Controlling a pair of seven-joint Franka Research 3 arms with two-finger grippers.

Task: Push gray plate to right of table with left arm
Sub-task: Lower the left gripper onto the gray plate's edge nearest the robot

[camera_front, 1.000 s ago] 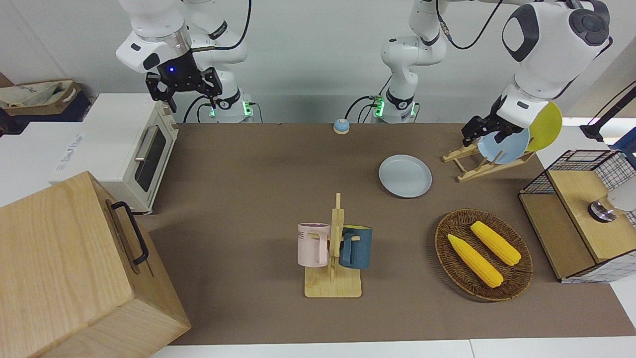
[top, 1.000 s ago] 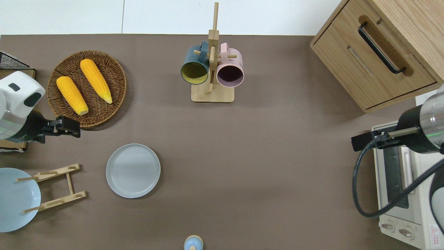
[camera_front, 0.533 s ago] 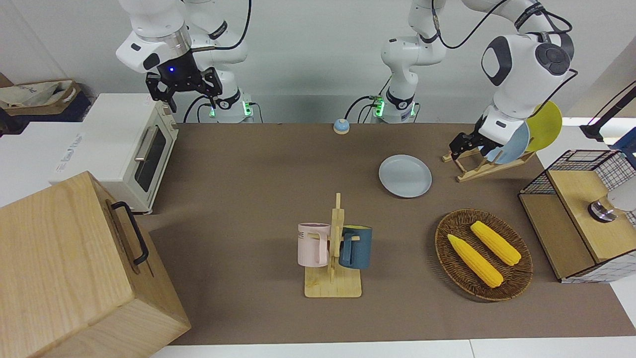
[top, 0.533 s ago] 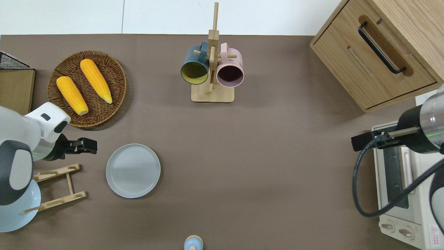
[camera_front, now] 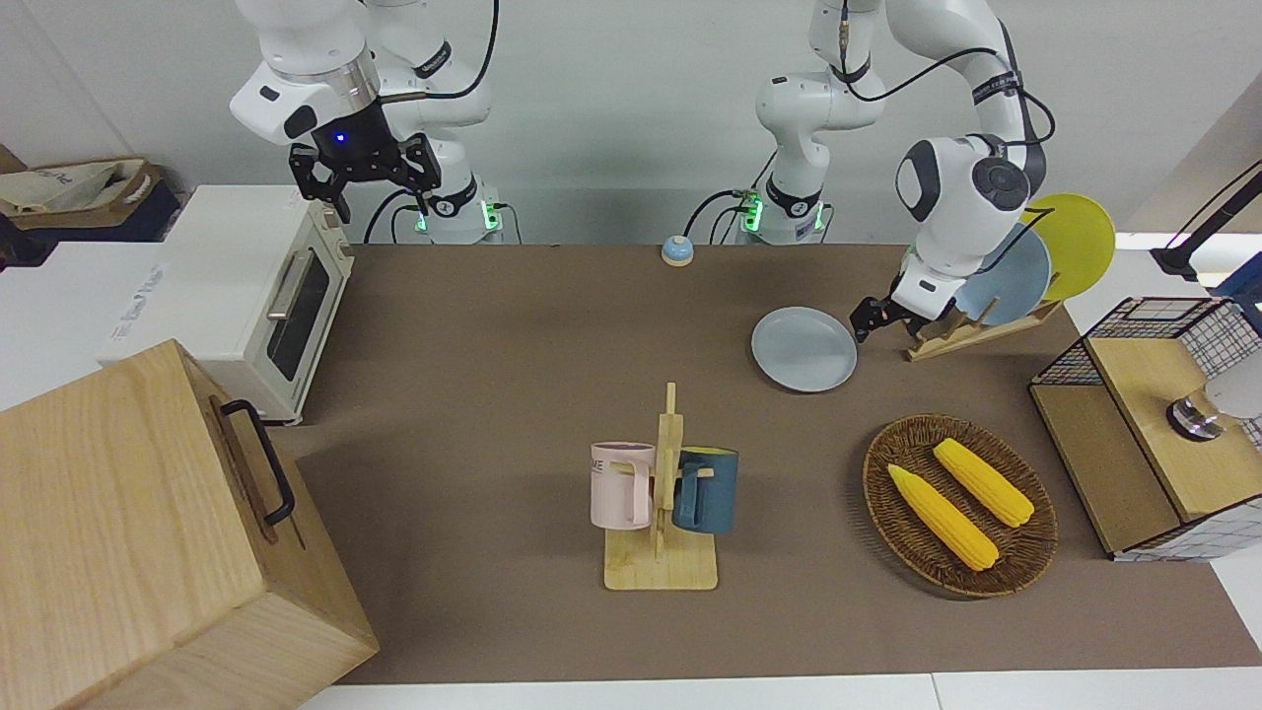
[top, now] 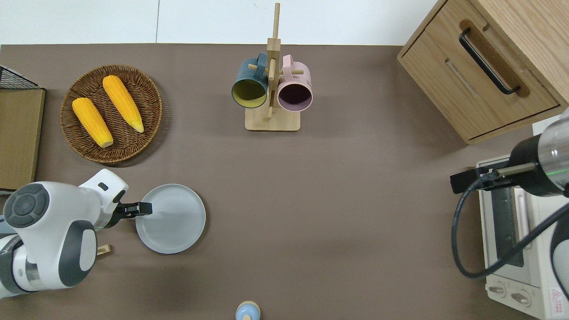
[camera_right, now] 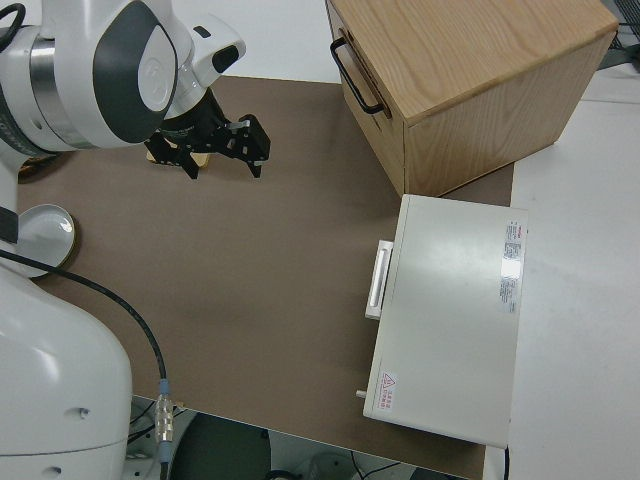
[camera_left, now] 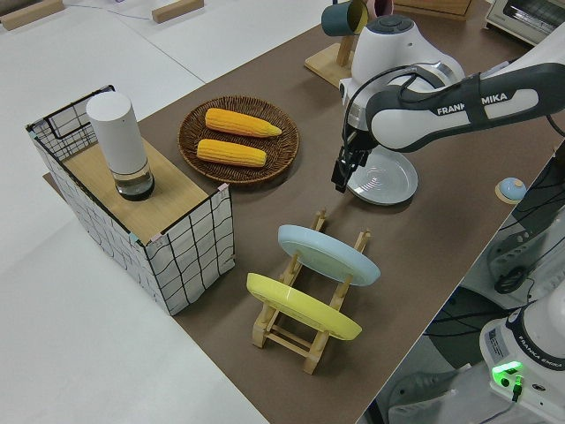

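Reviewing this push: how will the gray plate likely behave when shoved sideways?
The gray plate lies flat on the table, so it should slide, not tip. The left gripper meets its rim off-centre, so it may rotate. It looks rigid.

**Colours on the table**

The table (top: 355, 186) is matte brown. The plate (top: 175, 222) lying flat is pale gray; the rack holds one light-blue plate (camera_left: 328, 253) and one yellow plate (camera_left: 300, 307). Yellow corn (top: 122, 103) lies in a dark brown woven basket (top: 146, 89). Mugs: pink (camera_front: 619, 483) and dark teal (camera_front: 708, 490).
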